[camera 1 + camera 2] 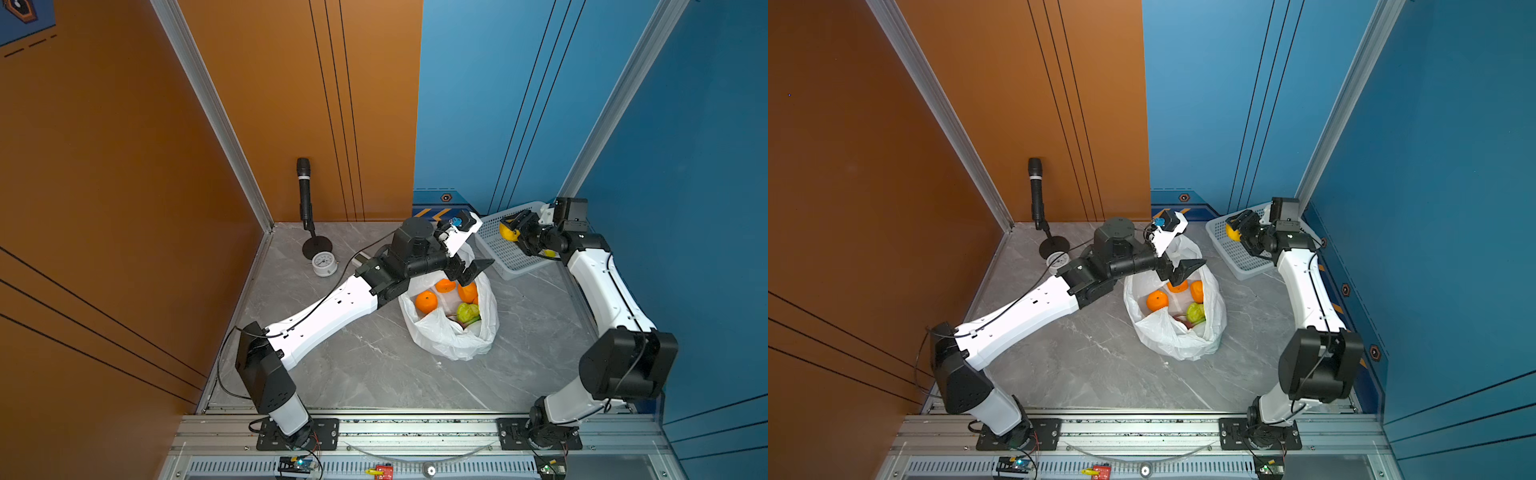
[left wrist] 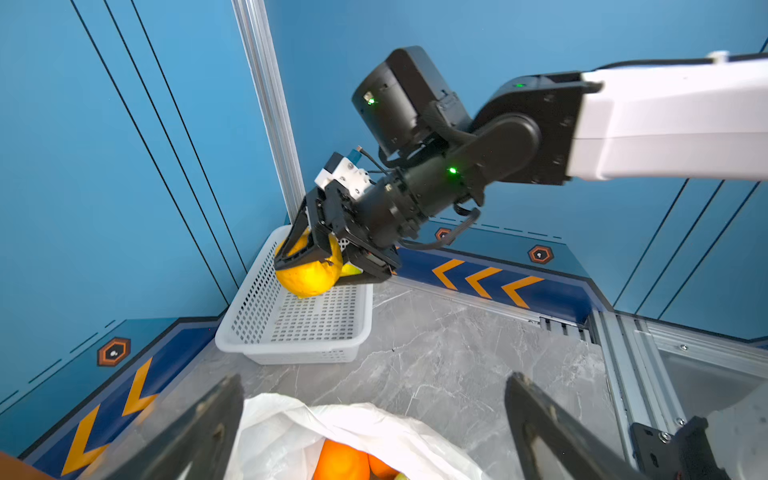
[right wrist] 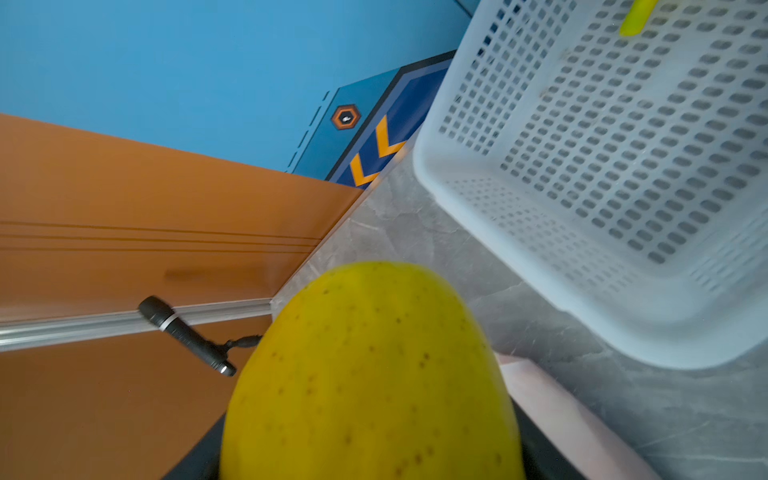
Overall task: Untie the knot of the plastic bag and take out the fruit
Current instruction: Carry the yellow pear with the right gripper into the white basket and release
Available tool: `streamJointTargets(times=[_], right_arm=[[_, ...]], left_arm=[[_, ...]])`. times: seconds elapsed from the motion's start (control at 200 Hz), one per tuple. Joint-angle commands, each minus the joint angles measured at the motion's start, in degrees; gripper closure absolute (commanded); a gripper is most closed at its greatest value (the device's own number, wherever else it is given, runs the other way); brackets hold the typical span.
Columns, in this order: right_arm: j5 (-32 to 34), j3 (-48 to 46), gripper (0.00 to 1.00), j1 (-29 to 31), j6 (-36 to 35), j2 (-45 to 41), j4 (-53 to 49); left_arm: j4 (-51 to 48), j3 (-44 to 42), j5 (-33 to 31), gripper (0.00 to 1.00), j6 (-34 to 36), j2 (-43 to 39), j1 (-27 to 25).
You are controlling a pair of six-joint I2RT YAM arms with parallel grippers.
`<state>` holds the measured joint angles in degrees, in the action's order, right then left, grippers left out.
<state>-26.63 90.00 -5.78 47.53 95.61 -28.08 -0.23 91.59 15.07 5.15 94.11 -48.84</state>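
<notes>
Our left tool (image 1: pixel 471 270) hangs spread wide and empty high above the far rim of the plastic bag (image 1: pixel 440 338). The bag sits untied and open on the surface (image 1: pixel 353 370), with oranges (image 1: pixel 426 301) and a green pear (image 1: pixel 468 311) inside. Beyond the bag's right side, our right tool (image 2: pixel 320 270) clamps the yellow fruit (image 2: pixel 307 280) over the basket (image 2: pixel 291 353). We judge we are mid-unloading. Next we should release the fruit into the basket, then lower the left tool onto an orange.

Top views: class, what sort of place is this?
Probably a robot test booth: two white-and-black robot arms bolted to a silver aluminium rail, printed orange and blue wall panels, a black stand microphone.
</notes>
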Motion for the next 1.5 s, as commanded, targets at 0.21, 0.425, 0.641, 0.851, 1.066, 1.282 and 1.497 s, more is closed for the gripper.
streamJointTargets(times=[0.21, 0.425, 0.641, 0.851, 1.066, 1.282, 1.497], right_arm=[[4.12, 21.15, 0.43, -1.64, -1.95, 23.65, -4.77], [4.46, 33.11, 0.43, -1.94, 0.67, 38.34, -6.57], [4.07, 41.25, 0.43, -2.13, 2.17, 48.13, -7.12], [3.84, 41.81, 0.39, -2.39, 2.01, 50.44, -8.31], [3.6, 40.23, 0.06, -2.63, -0.23, 47.86, -11.21], [5.01, 33.09, 0.0, -3.22, -4.44, 38.34, -11.09], [4.31, 22.08, 0.0, -4.43, -7.71, 25.79, -10.33]], left_arm=[[-3.82, -0.06, -1.72, 0.02, 0.43, -0.06, 1.66], [-8.31, 1.83, -2.7, 0.02, 1.66, 0.64, 1.99], [-9.76, 1.91, -4.16, 0.02, 1.8, 0.32, 2.16], [-10.14, 1.0, -4.44, 0.03, 1.41, 0.21, 2.13], [-10.14, 0.96, -4.18, 0.02, 1.01, 0.38, 1.49], [-10.14, 0.78, -3.57, 0.02, -0.3, 1.1, 0.21], [-10.14, -0.49, -4.95, 0.02, -3.49, 1.36, -1.4]])
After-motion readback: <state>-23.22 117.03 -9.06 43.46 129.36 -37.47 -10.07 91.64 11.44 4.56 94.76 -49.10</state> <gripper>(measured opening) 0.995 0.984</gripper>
